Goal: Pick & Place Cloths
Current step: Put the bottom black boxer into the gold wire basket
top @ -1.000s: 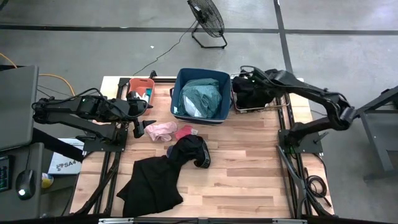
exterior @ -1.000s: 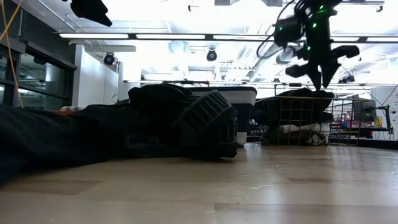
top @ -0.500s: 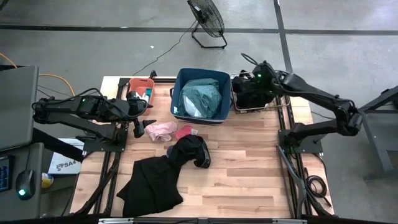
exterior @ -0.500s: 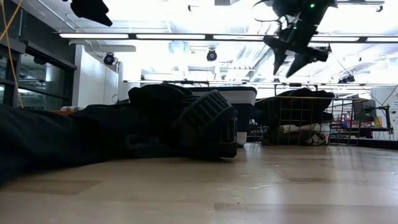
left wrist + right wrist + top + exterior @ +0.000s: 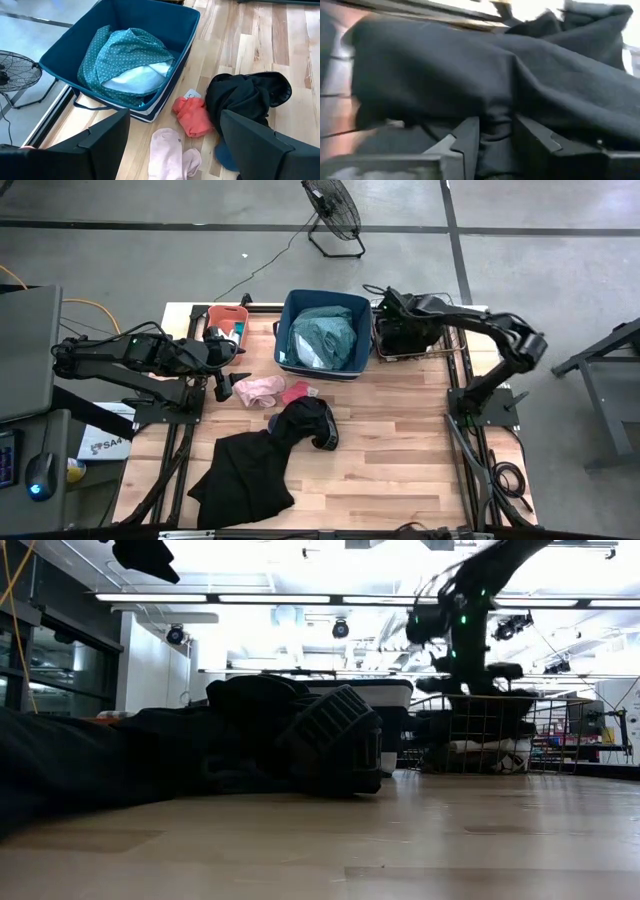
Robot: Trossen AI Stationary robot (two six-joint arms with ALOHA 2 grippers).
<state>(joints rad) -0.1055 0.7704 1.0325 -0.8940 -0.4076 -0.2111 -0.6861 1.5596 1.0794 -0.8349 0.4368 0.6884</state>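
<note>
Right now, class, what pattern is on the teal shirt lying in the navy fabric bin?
Small white dots on the teal shirt; the left wrist view shows it best.

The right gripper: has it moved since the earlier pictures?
Yes. The right gripper has shifted left across the wire bin toward the navy bin, and lower.

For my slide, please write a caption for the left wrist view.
Open left gripper above pink cloth and red cloth, beside the navy bin.
</note>
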